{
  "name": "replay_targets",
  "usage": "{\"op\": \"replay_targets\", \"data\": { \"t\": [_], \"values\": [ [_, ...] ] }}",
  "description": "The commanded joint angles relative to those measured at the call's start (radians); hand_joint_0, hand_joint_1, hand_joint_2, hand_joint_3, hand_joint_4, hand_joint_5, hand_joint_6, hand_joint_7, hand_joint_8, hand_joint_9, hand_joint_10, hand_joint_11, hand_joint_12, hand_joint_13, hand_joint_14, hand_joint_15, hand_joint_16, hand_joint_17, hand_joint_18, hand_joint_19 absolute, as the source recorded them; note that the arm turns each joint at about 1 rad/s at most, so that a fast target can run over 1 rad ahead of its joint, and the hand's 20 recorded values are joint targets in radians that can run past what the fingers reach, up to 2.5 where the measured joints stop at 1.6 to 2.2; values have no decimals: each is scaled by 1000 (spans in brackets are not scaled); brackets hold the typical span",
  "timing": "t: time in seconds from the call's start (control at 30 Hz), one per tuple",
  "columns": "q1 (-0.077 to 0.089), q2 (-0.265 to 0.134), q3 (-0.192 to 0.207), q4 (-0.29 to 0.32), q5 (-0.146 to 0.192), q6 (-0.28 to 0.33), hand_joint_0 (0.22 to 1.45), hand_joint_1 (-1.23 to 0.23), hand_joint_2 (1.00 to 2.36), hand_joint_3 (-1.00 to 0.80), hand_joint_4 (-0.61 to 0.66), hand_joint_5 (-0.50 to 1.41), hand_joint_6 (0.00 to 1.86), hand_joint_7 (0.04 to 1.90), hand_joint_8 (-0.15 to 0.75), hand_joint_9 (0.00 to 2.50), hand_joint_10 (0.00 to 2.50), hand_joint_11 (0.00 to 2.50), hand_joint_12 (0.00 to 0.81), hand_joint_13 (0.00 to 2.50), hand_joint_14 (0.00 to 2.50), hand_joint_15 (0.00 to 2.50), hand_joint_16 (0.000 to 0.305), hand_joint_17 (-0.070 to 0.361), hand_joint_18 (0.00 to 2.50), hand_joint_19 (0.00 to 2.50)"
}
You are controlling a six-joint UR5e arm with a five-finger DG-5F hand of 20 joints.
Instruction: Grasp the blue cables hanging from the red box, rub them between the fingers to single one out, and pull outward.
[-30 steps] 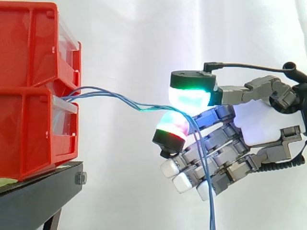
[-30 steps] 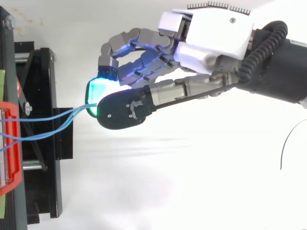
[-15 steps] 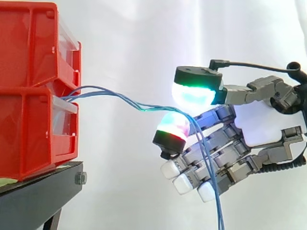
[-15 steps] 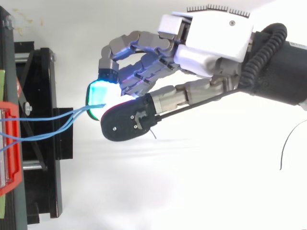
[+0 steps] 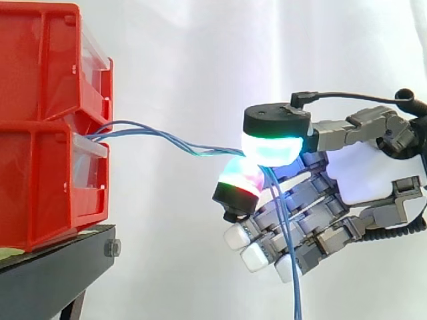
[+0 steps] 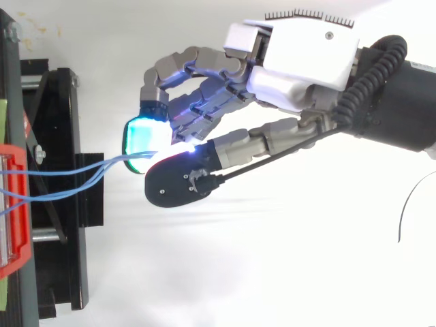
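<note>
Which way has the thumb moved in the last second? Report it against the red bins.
Yes: in the side view the thumb has dropped and edged slightly away from the red bins, closing on the blue cables.

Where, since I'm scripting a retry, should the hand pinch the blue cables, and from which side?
Pinch the blue cables on the level span out from the red box, where the strands run bunched. Come from the side opposite the box, the hand closing above and below.
</note>
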Motion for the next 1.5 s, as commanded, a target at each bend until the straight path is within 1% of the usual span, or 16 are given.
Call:
{"op": "replay_targets", "data": {
  "t": [0.0,0.07,0.23,0.37,0.4,0.53,0.63,0.8,0.87,1.0,1.1,1.3,1.47],
  "values": [
    [1,0,0,0,0,0,697,-900,1016,-217,170,-166,738,997,227,731,9,410,324,736,13,340,44,99,659,467],
    [1,0,0,0,0,0,705,-924,1015,-239,170,-172,749,985,227,720,9,394,324,733,14,338,44,99,660,459],
    [1,1,1,0,0,0,722,-948,1014,-277,159,-207,787,889,215,631,8,389,325,719,12,336,44,100,662,433],
    [1,1,1,0,0,2,723,-946,1014,-292,161,-210,789,878,213,626,8,389,319,711,12,336,44,100,662,440],
    [1,0,1,0,0,2,712,-939,1013,-296,165,-210,788,874,213,626,8,393,320,711,12,334,44,100,662,441],
    [2,1,1,2,0,2,623,-908,1003,-441,178,-205,781,883,222,656,8,405,323,720,13,355,45,101,655,483],
    [1,1,0,0,0,2,576,-840,1000,-500,200,-195,771,902,236,704,9,409,330,737,13,358,46,102,655,499],
    [1,0,0,0,0,2,563,-751,1000,-494,217,-176,754,931,246,753,9,408,335,764,13,352,46,104,666,516],
    [2,0,1,0,0,2,585,-702,1003,-443,206,-174,751,936,244,765,9,411,335,771,13,355,46,102,666,520],
    [2,0,1,0,0,2,607,-684,1009,-369,195,-172,748,957,243,776,9,415,330,773,13,357,45,102,669,512],
    [2,0,0,0,0,2,638,-707,1011,-340,199,-190,767,894,241,769,11,412,330,786,13,355,45,102,681,508],
    [4,0,1,-2,0,2,722,-782,1012,-322,198,-196,776,860,235,756,10,411,326,805,13,351,45,100,722,481],
    [5,0,0,-2,0,2,809,-834,1012,-332,166,-204,775,855,217,709,8,402,320,777,14,339,44,98,697,491]
  ]
}}
